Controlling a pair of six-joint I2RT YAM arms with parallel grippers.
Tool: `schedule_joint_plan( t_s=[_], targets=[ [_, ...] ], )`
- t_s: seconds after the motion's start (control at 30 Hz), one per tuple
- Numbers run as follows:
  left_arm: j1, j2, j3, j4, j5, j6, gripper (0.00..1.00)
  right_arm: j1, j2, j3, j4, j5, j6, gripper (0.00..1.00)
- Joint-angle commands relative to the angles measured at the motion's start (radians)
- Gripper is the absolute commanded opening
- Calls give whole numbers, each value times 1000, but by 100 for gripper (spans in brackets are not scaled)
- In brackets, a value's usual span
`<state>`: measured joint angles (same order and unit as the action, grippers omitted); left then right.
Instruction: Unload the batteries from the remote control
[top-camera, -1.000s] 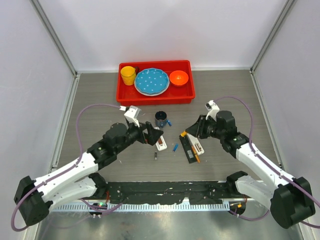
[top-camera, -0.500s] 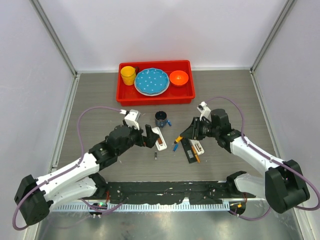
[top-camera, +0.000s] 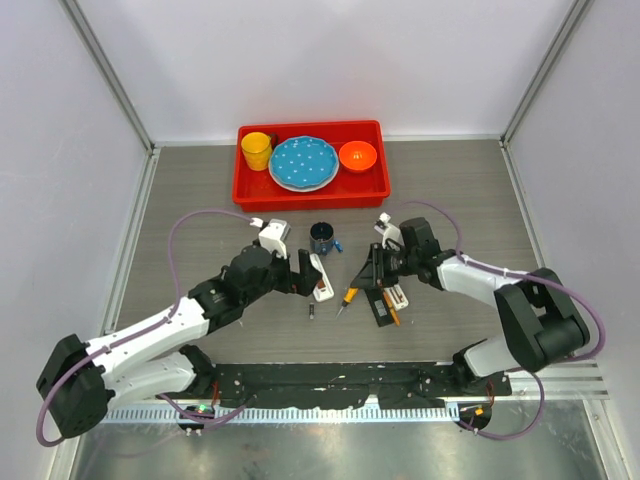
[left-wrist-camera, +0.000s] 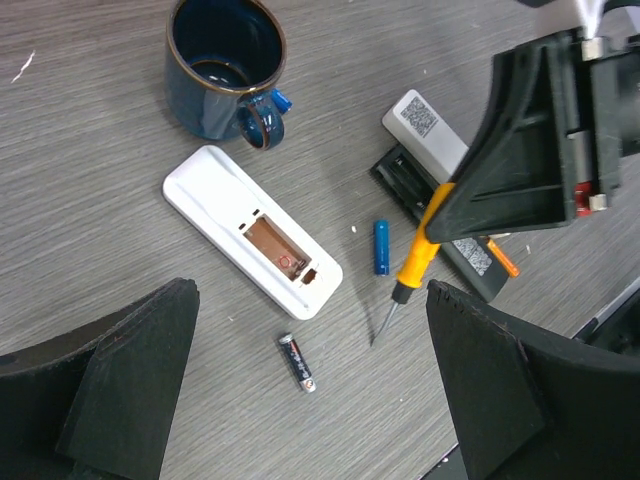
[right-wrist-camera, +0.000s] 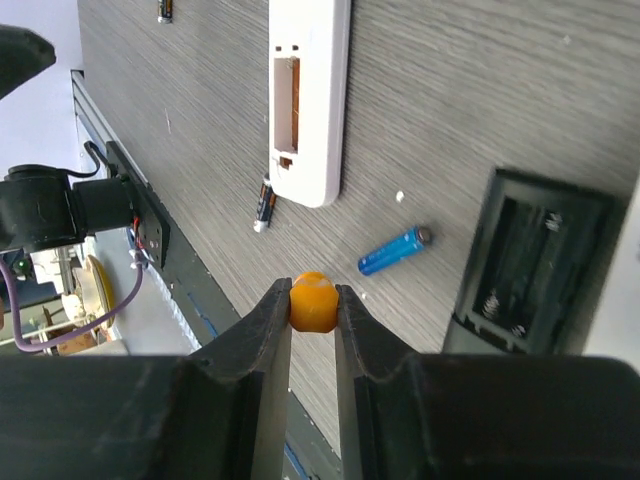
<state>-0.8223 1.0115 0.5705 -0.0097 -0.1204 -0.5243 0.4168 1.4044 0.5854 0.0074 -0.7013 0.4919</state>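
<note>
A white remote (left-wrist-camera: 225, 215) lies face down with its battery bay open and empty; it also shows in the top view (top-camera: 321, 286) and the right wrist view (right-wrist-camera: 308, 60). A dark grey battery (left-wrist-camera: 297, 361) lies on the table just off its end, and a blue battery (left-wrist-camera: 381, 247) lies beside it. My left gripper (left-wrist-camera: 310, 335) is open and empty above them. My right gripper (right-wrist-camera: 313, 305) is shut on the orange-handled screwdriver (left-wrist-camera: 420, 255), whose tip points down at the table next to the blue battery (right-wrist-camera: 395, 250). A black remote (left-wrist-camera: 405, 182) lies with its bay open under my right gripper.
A dark blue mug (top-camera: 322, 237) stands behind the remotes, with a small blue piece (top-camera: 340, 245) beside it. A red tray (top-camera: 310, 195) at the back holds a yellow cup, a blue plate and an orange bowl. A second white remote with a code label (left-wrist-camera: 425, 120) lies beside the black remote.
My right gripper has moved left with the screwdriver, which now slants down beside the white remote over the blue battery's spot. My left gripper has moved lower.
</note>
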Motion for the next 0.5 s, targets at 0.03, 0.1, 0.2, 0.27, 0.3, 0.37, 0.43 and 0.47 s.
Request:
schedule_joint_plan(
  t_s=[0.03,0.1,0.2,0.27,0.3,0.37,0.43,0.47],
  targets=[
    [5,-85,-20,51,-4,-40,100,57,82,77,-1,45,-38,19],
    [5,-116,-35,62,-13,-42,99,66,87,90,5,60,-35,25],
    [6,-131,-35,54,-16,-43,99,76,82,96,6,98,-24,34],
    [6,-131,-34,50,-19,-42,100,76,84,100,3,118,-21,38],
    [6,-123,-26,48,-22,-48,100,74,84,103,3,125,-21,40],
    [5,-117,-20,42,-25,-55,100,76,87,106,8,128,-13,42],
    [5,-108,-14,42,-19,-71,100,77,87,113,14,137,-7,45],
    [5,-108,-14,50,-18,-75,100,77,87,114,25,138,-4,46]
  ],
)
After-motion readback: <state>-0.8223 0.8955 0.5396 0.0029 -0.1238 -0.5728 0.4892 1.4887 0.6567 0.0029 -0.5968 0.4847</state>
